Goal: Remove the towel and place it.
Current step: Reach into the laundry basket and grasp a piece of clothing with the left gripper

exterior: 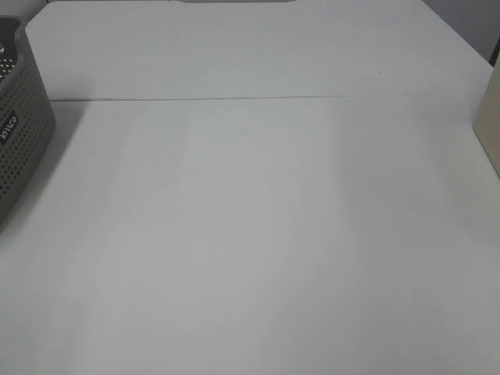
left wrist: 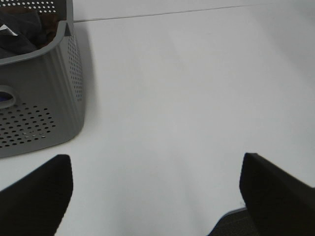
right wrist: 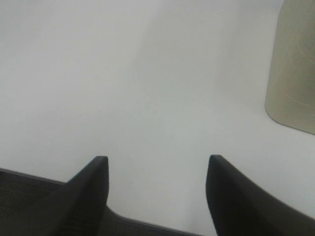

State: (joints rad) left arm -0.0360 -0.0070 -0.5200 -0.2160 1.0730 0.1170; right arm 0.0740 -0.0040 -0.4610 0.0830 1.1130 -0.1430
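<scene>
Room is lying wide open across the white counter, which is filling nearly all of the high view. We are seeing the left fingers standing spread far apart, released and gripping nothing, with bare counter showing between them. The right fingers are likewise standing parted and released, holding nothing, and plain counter is stretching ahead of their tips.

The towel is sitting bunched as dark cloth inside the grey perforated basket, below its rim; we are making out only a small part of it. The basket is standing on the counter ahead of the left fingers and off to their outer side, well apart from the tips, with its rounded corner facing the open surface. Bare counter is stretching between that corner and the fingers.

A thin seam is running straight across the counter, far ahead of both pairs of fingers, and is meeting the basket's wall. A beige object with a rounded corner is standing ahead of the right fingers on their outer side, apart from them; we cannot tell what it is. The counter's near edge is running close by the bases of the right fingers, with a dark strip showing beyond it.
</scene>
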